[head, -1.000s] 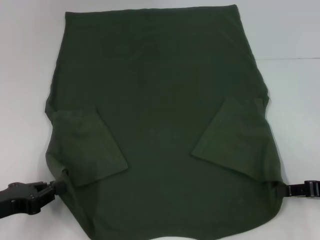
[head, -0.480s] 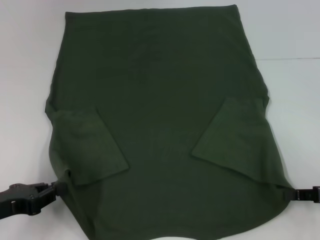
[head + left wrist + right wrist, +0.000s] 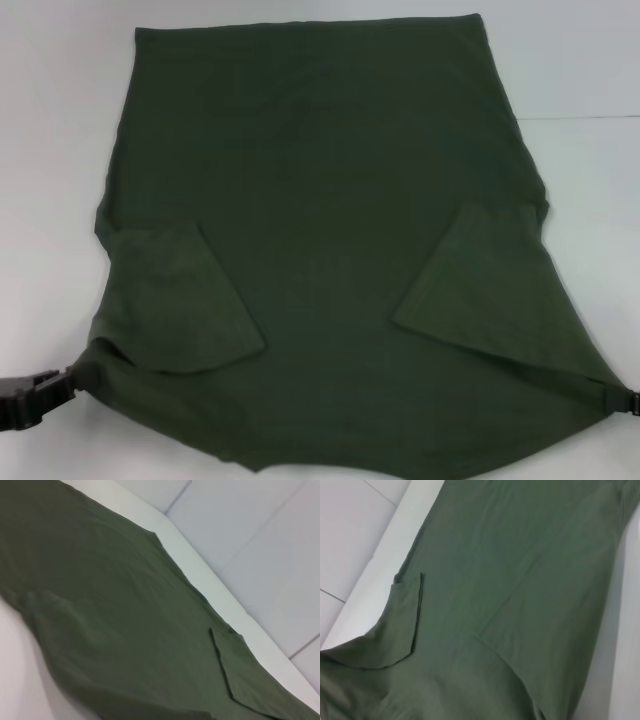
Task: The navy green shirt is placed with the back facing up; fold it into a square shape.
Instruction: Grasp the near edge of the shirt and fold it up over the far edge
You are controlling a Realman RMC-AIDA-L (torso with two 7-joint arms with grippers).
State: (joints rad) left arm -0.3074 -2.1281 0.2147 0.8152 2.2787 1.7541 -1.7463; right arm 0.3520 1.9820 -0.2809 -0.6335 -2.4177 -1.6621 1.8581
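The navy green shirt (image 3: 320, 200) lies flat on the white table, plain side up. Both short sleeves are folded in onto it, the left sleeve (image 3: 180, 300) and the right sleeve (image 3: 490, 290). My left gripper (image 3: 68, 380) is at the near left, shut on the shirt's near left corner. My right gripper (image 3: 615, 398) is at the near right edge of the view, shut on the near right corner. The cloth is drawn taut between them. The shirt fills the left wrist view (image 3: 100, 605) and the right wrist view (image 3: 520, 580). No lettering shows.
The white table (image 3: 50, 150) shows bare at the left, right and far side of the shirt. The wrist views show the table's far edge (image 3: 210, 580) with grey floor tiles (image 3: 270, 545) beyond it.
Both grippers have moved outward and toward me, drawing the shirt's near corners apart. The near edge is now wider and tauter.
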